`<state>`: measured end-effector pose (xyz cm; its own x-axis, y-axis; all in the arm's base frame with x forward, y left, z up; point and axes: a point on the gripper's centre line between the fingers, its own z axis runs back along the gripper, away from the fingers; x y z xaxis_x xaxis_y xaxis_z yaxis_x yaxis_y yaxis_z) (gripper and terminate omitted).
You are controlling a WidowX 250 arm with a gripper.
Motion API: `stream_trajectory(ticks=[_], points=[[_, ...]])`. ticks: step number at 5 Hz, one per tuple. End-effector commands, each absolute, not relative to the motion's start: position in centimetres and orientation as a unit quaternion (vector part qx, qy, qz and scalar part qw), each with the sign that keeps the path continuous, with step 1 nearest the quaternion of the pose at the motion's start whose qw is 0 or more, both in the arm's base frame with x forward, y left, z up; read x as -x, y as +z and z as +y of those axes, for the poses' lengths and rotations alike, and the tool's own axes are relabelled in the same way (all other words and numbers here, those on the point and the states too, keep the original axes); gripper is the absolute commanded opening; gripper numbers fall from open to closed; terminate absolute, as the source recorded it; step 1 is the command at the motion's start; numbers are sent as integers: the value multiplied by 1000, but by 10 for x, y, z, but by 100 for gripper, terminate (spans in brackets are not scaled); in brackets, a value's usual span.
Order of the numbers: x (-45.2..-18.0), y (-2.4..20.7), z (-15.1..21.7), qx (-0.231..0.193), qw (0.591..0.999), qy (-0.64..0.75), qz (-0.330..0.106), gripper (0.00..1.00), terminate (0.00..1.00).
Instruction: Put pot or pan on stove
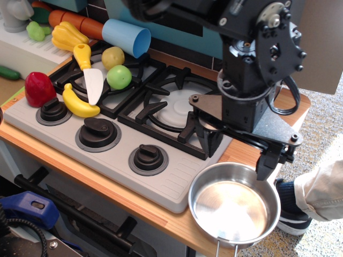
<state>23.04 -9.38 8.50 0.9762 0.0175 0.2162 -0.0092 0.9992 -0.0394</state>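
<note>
Steel pan (234,204) sits on the wooden worktop (161,214), off the stove's (112,160) front-right corner, not on a grate. Pincer (238,154) hangs over the pan's far rim, fingers apart, one finger (266,166) at the rim, nothing gripped; looks lined up for a rim grasp. Right burner grate (171,110) is bare, the likely target. Left grate holds a banana (79,103), knife (91,75) and toy fruit.

A shiny round stainless-steel pan (234,210) sits upright on the wooden counter edge. It lies just beside the light grey toy cooktop (110,155) with black burner grates, off its right front corner.
</note>
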Motion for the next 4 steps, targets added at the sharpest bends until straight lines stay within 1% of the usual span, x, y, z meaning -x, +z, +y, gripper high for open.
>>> stream_trajectory(ticks=[1,2,3,4], points=[[-230,85,-94,19,994,7,-109,100,0],[-234,90,-117,27,994,35,-104,100,0],[-240,85,-136,19,991,63,-116,100,0],[-241,70,-151,17,988,82,-130,100,0]])
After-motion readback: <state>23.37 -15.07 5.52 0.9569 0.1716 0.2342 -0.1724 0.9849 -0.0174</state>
